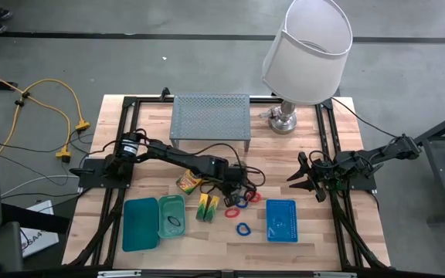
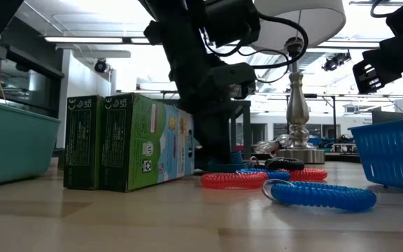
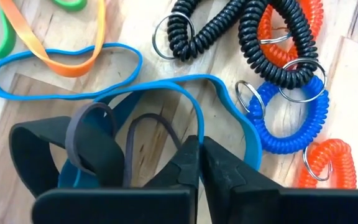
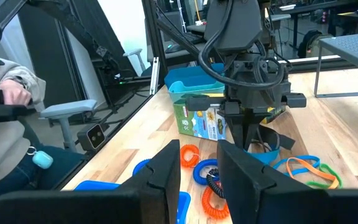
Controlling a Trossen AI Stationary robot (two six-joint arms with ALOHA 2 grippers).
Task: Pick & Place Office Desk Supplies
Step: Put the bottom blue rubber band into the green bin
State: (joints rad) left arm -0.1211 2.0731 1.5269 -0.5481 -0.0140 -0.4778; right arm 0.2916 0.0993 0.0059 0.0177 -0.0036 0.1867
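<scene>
Clearly the blue rubber band (image 3: pixel 166 87) is light, thin and floppy, lying flat on the counter (image 1: pixel 315 239) among coiled loops (image 3: pixel 291 112) beside the crayon box (image 1: pixel 188 182); pinching one strand suits it best. Pointing steeply down, the left hand (image 3: pixel 201 155) has its fingers shut on that strand. Over at the counter's right edge, the right hand (image 1: pixel 306 179) hangs open, empty.

Two teal trays (image 1: pixel 140 224), two green boxes (image 2: pixel 128 142), one blue mesh basket (image 1: pixel 282 221), one crayon box (image 1: pixel 188 182), one lamp (image 1: pixel 306 48).
</scene>
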